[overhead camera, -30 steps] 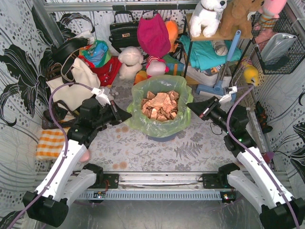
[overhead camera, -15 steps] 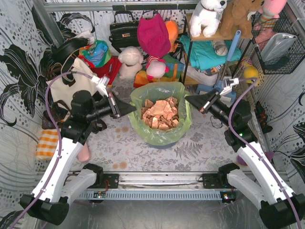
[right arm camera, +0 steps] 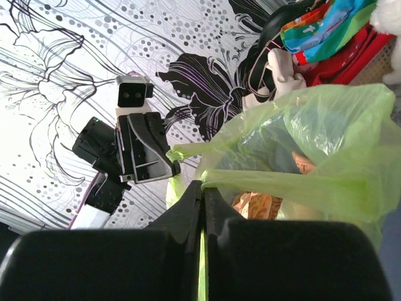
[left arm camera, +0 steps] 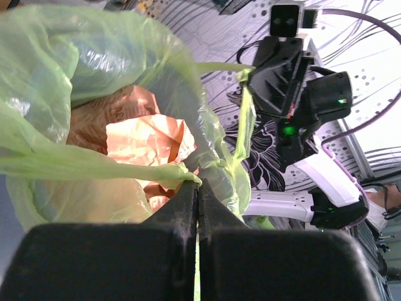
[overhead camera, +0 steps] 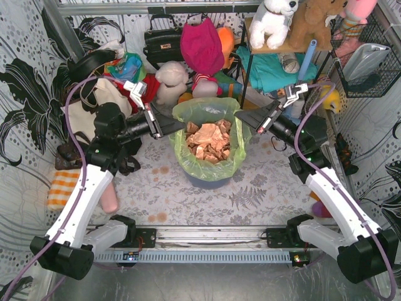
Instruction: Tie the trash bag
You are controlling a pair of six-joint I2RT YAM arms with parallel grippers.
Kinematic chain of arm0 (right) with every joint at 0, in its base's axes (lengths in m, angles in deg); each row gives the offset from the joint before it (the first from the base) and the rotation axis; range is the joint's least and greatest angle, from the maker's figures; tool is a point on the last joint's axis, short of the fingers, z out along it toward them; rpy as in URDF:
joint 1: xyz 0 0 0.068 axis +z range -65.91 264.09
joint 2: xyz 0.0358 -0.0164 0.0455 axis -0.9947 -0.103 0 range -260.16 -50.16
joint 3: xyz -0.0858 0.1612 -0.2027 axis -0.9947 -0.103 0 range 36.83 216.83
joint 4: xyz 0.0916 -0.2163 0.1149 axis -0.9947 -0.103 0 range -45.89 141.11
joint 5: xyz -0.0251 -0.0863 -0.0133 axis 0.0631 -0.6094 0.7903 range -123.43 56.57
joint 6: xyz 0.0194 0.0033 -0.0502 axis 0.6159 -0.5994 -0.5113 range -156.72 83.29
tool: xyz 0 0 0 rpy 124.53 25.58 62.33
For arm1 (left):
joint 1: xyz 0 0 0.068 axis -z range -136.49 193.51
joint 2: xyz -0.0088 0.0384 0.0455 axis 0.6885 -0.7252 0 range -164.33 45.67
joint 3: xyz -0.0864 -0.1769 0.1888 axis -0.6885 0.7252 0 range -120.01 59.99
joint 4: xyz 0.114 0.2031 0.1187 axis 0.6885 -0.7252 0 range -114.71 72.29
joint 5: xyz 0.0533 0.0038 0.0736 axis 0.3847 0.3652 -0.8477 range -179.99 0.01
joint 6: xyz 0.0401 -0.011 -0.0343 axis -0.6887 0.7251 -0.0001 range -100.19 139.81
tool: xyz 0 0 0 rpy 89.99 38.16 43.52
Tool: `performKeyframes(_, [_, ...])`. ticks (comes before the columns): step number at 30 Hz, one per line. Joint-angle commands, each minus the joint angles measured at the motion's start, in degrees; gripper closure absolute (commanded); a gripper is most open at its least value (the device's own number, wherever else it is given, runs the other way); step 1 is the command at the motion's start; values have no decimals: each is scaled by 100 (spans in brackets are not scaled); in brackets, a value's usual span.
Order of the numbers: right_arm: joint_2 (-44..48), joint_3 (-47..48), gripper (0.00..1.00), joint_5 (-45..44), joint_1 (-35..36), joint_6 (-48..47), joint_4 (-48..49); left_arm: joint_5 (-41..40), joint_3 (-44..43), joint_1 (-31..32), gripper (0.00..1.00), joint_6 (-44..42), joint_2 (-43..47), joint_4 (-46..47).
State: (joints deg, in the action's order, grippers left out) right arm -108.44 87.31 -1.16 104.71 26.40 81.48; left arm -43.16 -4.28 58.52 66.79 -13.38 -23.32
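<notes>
The left claw point(overhead camera: 168, 130) is pinched tight on the trash bag point(overhead camera: 208, 168) rim at 9 o'clock, and the right claw point(overhead camera: 241, 118) pinches it tight at 3 o'clock

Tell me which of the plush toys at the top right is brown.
The brown teddy bear in the middle, sitting between the white plush and the pink plush.
</notes>
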Motion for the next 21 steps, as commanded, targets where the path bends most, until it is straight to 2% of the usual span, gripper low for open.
performKeyframes(1, [345,-254,100,-209,47,-291,-84,-146,398,-8,100,-148,9,226])
performKeyframes(7, [694,-888,100,-538,47,-734,-834,-509,772,-8,100,-764,-101,-319])
performKeyframes(11, [1215,-1226,100,-714,47,-888,-1312,-517,1217,-16,100,-923,85,-287])
performKeyframes(16, [1870,-1253,100,-1187,46,-1153,-2278,-511,1550,-15,100,-976,393,-356])
performKeyframes(21, [2233,-1039,100,-1686,43,-1280,-3028,-1164,1259,-24,98,-1075,674,-950])
